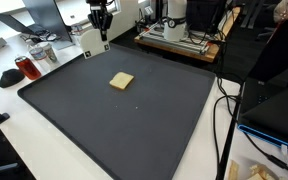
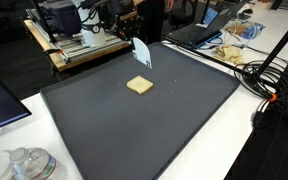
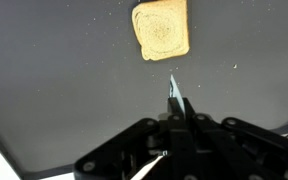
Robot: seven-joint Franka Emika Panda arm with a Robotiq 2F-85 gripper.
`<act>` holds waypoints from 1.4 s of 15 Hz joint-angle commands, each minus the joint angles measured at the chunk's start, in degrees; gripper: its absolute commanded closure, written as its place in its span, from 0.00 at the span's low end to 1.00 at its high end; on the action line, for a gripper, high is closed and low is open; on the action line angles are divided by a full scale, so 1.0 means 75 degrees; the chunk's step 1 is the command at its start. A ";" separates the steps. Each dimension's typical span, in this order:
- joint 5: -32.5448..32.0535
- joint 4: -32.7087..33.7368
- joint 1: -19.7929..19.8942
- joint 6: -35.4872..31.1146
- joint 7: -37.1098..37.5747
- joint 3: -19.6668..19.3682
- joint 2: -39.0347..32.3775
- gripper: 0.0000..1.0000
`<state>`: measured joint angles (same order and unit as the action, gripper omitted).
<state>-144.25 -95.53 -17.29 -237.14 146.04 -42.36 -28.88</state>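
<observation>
At the left of an exterior view, a red container (image 1: 22, 68) stands on the white table (image 1: 9, 140), just off the dark mat (image 1: 94, 130).

Further right, the gripper (image 1: 102, 36) hangs over the mat's far edge. Its jaws are clamped together on a thin card (image 2: 141, 52), which is white and tilted, with its lower end free in the air. From the wrist, the gripper (image 3: 176, 120) shows the card (image 3: 174, 92) edge-on as a narrow sliver pointing toward the toast.

Right of that, the toast (image 1: 121, 81) lies flat on the mat, about at its middle (it could be a sponge of the same colour; the crust-like rim suggests bread). Both exterior views show it clear of the card and the gripper (image 2: 134, 38), and the wrist view shows a gap of bare mat between the card's tip and the toast (image 3: 162, 28).

At the far right, cables (image 1: 222, 115) trail off the table's edge.

I judge the pickup finished, with the card firmly in the grip and lifted. Nothing has been done to the toast: it is whole, unmarked and untouched, so any work of card on toast remains.
</observation>
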 commanded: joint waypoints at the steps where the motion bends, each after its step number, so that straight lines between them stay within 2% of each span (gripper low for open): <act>1: 0.0005 0.1270 -0.0434 -0.0851 0.0602 -0.0473 -0.1161 0.99; 3: 0.0008 0.1665 -0.0635 -0.1102 0.0827 -0.0565 -0.1553 0.99; 4: 0.0011 0.1245 -0.0832 -0.0701 0.0782 -0.0545 -0.1541 0.99; 5: 0.0011 0.1346 -0.0939 -0.0712 0.0905 -0.0563 -0.1659 0.99; 6: 0.0011 0.1802 -0.0962 -0.1048 0.1127 -0.0616 -0.1883 0.99; 11: 0.0017 0.1621 -0.1366 -0.0854 0.1659 -0.0546 -0.1939 0.99; 12: 0.0271 0.1399 -0.1574 -0.0869 0.1402 -0.0832 -0.1945 0.99; 14: 0.0302 0.1172 -0.1769 -0.0740 0.1459 -0.0935 -0.1853 0.99; 18: 0.0560 0.0443 -0.2528 -0.0447 0.1456 -0.1714 -0.1829 0.99; 19: 0.0596 0.0249 -0.2676 -0.0454 0.1456 -0.1814 -0.1798 0.99; 21: 0.0457 -0.0140 -0.2823 -0.0368 0.1456 -0.1658 -0.1553 0.99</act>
<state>-141.18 -91.36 -35.42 -241.00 155.51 -54.06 -42.80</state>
